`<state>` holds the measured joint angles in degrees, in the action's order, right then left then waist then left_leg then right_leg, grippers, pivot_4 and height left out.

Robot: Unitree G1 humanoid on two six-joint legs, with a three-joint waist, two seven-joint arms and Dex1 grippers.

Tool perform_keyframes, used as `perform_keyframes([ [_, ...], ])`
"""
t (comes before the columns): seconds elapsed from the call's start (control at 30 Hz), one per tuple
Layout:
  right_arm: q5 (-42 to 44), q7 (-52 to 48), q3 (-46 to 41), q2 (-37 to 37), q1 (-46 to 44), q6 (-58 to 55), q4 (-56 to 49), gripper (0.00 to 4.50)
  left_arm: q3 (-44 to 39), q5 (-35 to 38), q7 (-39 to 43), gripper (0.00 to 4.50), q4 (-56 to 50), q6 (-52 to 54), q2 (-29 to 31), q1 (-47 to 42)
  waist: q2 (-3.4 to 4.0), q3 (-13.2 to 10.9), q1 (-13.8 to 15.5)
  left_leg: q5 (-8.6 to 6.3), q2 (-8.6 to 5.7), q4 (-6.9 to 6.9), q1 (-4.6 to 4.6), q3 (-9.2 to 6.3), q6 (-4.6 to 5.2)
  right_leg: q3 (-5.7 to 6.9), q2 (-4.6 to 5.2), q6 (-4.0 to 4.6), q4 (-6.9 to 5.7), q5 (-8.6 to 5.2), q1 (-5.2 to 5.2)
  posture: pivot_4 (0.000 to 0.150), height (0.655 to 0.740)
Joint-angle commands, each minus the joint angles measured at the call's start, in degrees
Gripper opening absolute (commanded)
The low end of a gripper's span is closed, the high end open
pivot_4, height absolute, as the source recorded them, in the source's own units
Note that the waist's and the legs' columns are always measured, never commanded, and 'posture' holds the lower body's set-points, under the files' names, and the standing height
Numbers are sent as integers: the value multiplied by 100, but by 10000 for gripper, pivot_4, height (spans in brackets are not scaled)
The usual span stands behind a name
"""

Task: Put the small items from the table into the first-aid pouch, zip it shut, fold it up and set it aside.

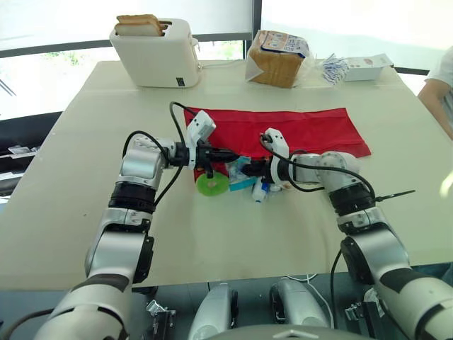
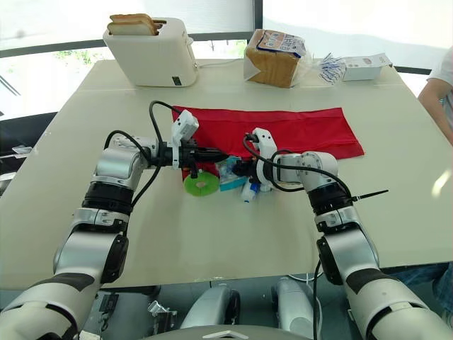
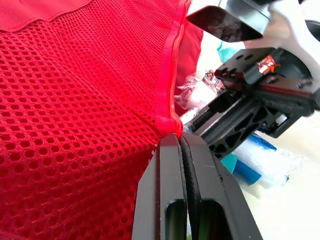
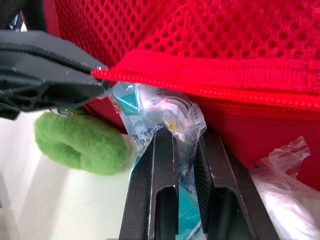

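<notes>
**First-aid pouch (image 1: 297, 131): one packet at the mouth, two grips that could fail**

The left gripper (image 3: 181, 142) is pressed together on the pouch's red zip edge, where the mesh meets the tape, and holds that lip up off the table. The right gripper (image 4: 185, 135) is clamped on a clear, crinkly packet (image 4: 165, 107) with teal contents, and the packet's top sits right under the raised lip.

The likeliest trouble starts at these two pinches. The left one has only a thin strip of fabric. If that slips, the mouth drops shut on the packet. The film looks slick (a judgement, not a test), so the packet may slide out of the right fingers before it is properly inside.

The two grippers work very close together — a push forward by the right one could knock the left and tear the lip free.

A green roll (image 4: 80, 142) lies just beside the opening, and blue-and-white packets (image 1: 260, 193) lie by the right gripper. A careless sweep could scatter them.

The pouch itself lies spread long across the middle of the table, with the work at its near-left corner. The toaster (image 1: 156, 53) and bread loaf (image 1: 276, 60) stand well apart — no hazard there.
</notes>
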<state>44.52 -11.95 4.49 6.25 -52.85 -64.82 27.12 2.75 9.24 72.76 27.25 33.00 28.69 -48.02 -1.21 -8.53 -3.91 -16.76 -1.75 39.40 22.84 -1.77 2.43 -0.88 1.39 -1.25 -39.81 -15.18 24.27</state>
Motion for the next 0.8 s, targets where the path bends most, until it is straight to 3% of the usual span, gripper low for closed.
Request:
perform_keyframes([
  [0.03, -114, -217, -317, -246, -254, -18, 290, 3, 44, 154, 49, 0, -106, -186, 22, 62, 1, 0, -14, 1, 0, -2, 0, 0, -1, 0, 0, 0, 0, 0, 1, 1500, 7400],
  [0.4, -529, -216, -1089, -661, -887, -337, 1419, 3, -58, 435, 146, 0, -8, -91, 14, -56, 2, 2, -34, 2, 1, -14, 1, 26, -5, -2, 9, 1, -3, 1, 29, 1500, 7400],
  [0.67, -374, -67, -2048, -887, -1196, -420, 1667, 3, 109, 351, 244, 0, -64, -31, 282, 328, 7, 6, -161, 3, 2, -29, 1, 25, -9, -2, 9, 2, -6, 0, 41, 1500, 7400],
  [0.8, -415, -89, -2133, -975, -1150, -649, 1557, 3, 155, 387, 265, 0, -105, -9, 382, 536, 10, 8, -179, 4, 2, -37, 1, 24, -11, -3, 9, 2, -7, 0, 50, 1500, 7400],
])
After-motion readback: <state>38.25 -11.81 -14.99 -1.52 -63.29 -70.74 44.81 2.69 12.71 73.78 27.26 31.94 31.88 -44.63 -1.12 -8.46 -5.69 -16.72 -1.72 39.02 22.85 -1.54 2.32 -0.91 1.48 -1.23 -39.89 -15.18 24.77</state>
